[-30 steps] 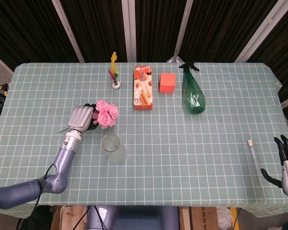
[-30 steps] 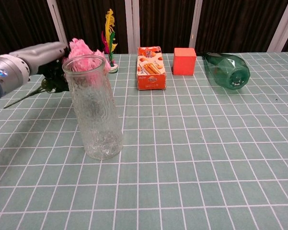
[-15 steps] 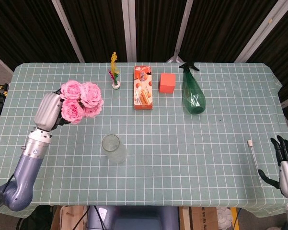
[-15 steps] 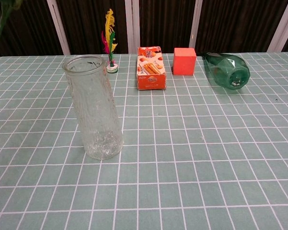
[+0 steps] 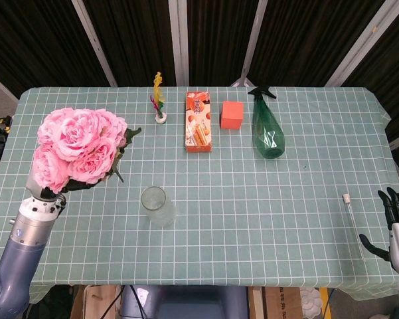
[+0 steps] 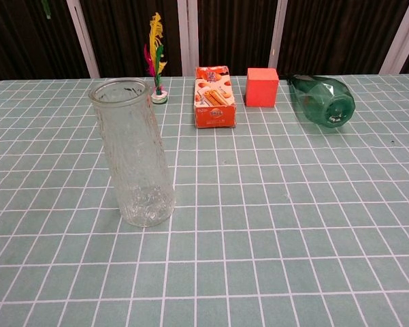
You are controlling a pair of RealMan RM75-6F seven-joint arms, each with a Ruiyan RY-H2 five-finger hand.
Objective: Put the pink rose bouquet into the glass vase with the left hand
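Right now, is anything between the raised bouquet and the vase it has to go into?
Nothing visible. The bouquet is up at the left, the vase stands open-mouthed, and only bare tablecloth lies between.

Pink rose bouquet, clear glass vase, green-and-white checked tablecloth, orange-red cube.

Your left hand, mostly hidden under the flowers, holds the pink rose bouquet up high over the left side of the desk, the glass vase stands apart to its right, and your right hand waits with fingers spread at the right edge.
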